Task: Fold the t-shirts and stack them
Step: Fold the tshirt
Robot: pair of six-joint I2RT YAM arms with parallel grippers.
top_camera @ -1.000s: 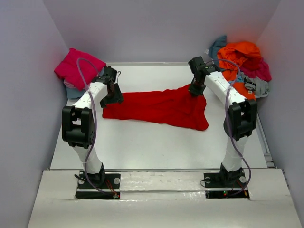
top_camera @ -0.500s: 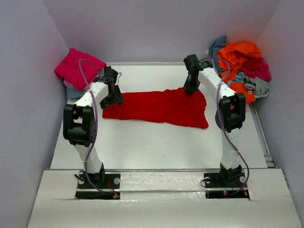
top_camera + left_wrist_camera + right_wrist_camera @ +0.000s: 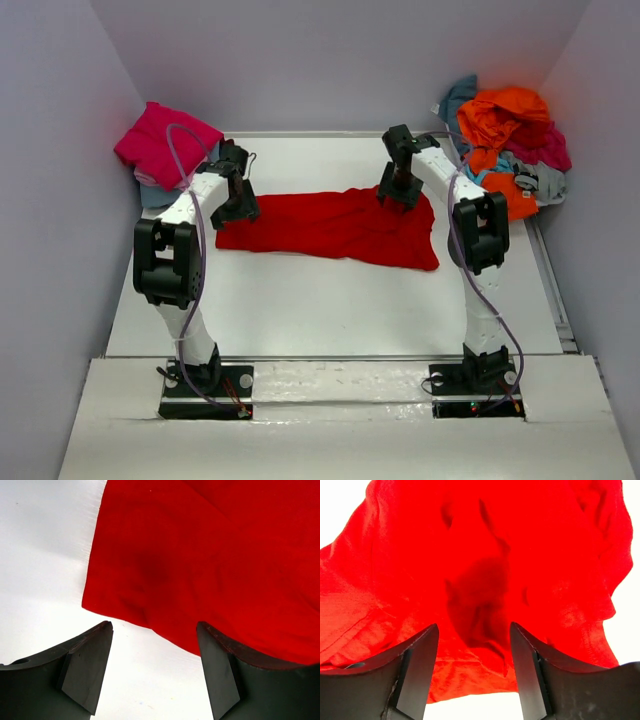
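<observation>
**Red shirt flat on the bench, both sets of jaws spread above it**

We find one bright red shirt [image 3: 330, 228] lying opened out across the middle of the white bench [image 3: 330, 310], its long side running left to right. The right end is wider and comes nearer to us than the left. The cloth is wrinkled, most of all at the far right.

The left arm [image 3: 190, 215] reaches to the shirt's left end. The left jaws are spread and hold nothing. In the wrist view the two dark fingers [image 3: 85, 670] frame the shirt's corner, with bare bench beside and below it. We cannot tell whether the tips touch the cloth.

The right arm [image 3: 465, 200] bends in over the far right part of the shirt. The right jaws are spread too, and empty. Seen from the wrist, the fingers [image 3: 415, 670] stand either side of a small raised pucker of red cloth, with creases running out from it.

In the far left corner sits a folded stack [image 3: 160, 185], a magenta shirt [image 3: 165, 140] on top, with pale pink and grey-blue layers showing at its near edge. In the far right corner lies a loose heap [image 3: 540, 180], an orange shirt [image 3: 505, 112] uppermost, with magenta, teal and grey cloth around it. Both lie apart from the red shirt.
</observation>
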